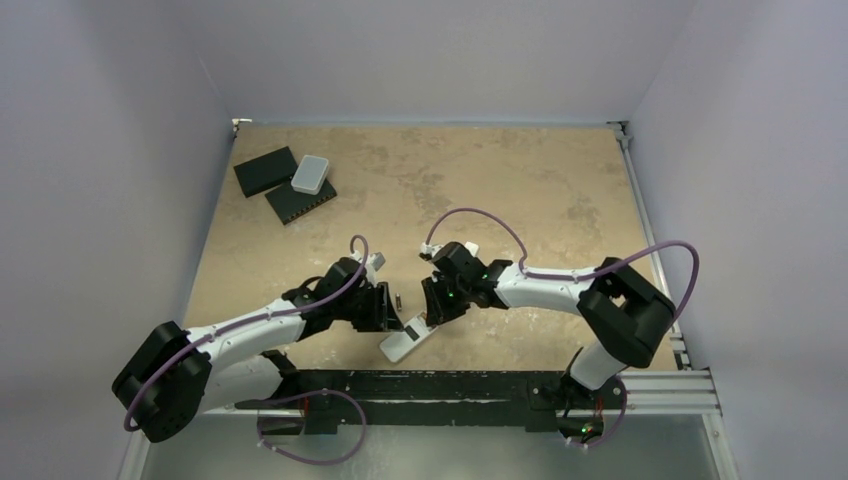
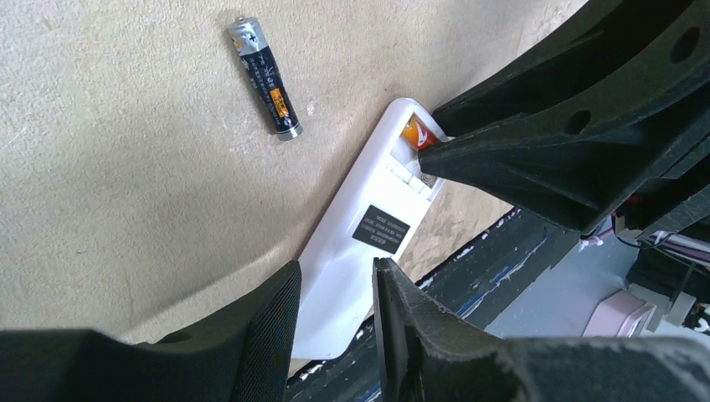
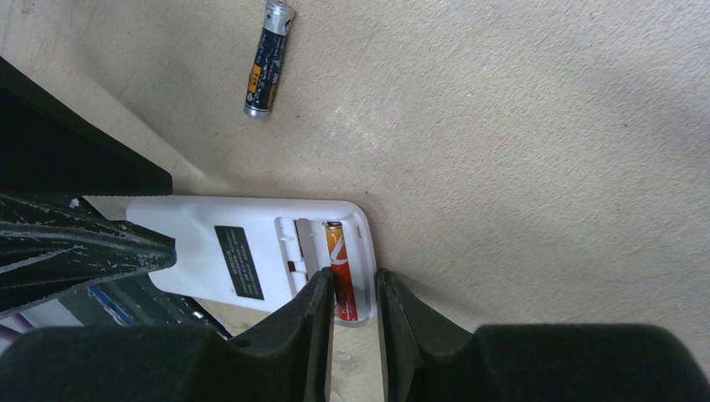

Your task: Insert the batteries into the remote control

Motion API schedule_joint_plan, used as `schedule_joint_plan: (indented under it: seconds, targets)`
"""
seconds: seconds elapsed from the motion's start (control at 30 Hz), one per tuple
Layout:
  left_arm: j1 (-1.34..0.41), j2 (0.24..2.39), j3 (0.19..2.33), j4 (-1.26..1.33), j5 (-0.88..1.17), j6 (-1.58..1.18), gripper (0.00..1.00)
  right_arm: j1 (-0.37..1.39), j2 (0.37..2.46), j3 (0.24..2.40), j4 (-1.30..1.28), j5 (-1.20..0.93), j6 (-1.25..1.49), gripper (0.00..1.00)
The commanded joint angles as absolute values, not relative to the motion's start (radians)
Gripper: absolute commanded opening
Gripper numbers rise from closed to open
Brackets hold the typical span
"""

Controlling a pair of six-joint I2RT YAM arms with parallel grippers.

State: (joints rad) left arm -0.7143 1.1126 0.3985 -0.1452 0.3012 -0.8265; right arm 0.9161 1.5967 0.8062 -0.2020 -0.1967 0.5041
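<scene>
The white remote control [image 1: 403, 343] lies back up near the table's front edge, its battery bay open. My left gripper [image 2: 335, 272] hangs part open over the remote's [image 2: 352, 251] lower end. A reddish-orange battery [image 3: 337, 260] lies in the bay's outer slot. My right gripper [image 3: 352, 276] hangs over that end with a narrow gap between its jaws: one fingertip over the battery, the other outside the remote's [image 3: 209, 243] end wall. The dark battery [image 2: 265, 79] lies loose on the table beyond the remote, also visible in the right wrist view [image 3: 270, 59].
Two flat black slabs [image 1: 265, 170] [image 1: 300, 202] and a light grey rounded box [image 1: 311, 174] sit at the back left. The black rail [image 1: 450, 385] runs along the table's front edge right beside the remote. Both grippers crowd the same spot.
</scene>
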Motion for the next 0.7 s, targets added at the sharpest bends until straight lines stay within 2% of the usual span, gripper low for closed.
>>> schedule_joint_plan:
  seconds: [0.0,0.23,0.43,0.6,0.67]
  targets:
    - [-0.716,1.108,0.428,-0.141,0.290,-0.809,0.37,0.918,1.588,0.765,-0.191,-0.222,0.526,0.15]
    - [-0.715,1.109,0.427,-0.142,0.288,-0.810,0.37,0.919,1.586,0.753,-0.186,-0.211,0.529,0.00]
    - [-0.716,1.111,0.428,-0.138,0.288,-0.812,0.37,0.918,1.578,0.763,-0.205,-0.175,0.522,0.00]
    - [-0.715,1.112,0.426,-0.139,0.283,-0.812,0.37,0.919,1.546,0.782,-0.230,-0.153,0.518,0.29]
    - [-0.715,1.114,0.425,-0.140,0.280,-0.809,0.37,0.919,1.529,0.793,-0.244,-0.146,0.517,0.35]
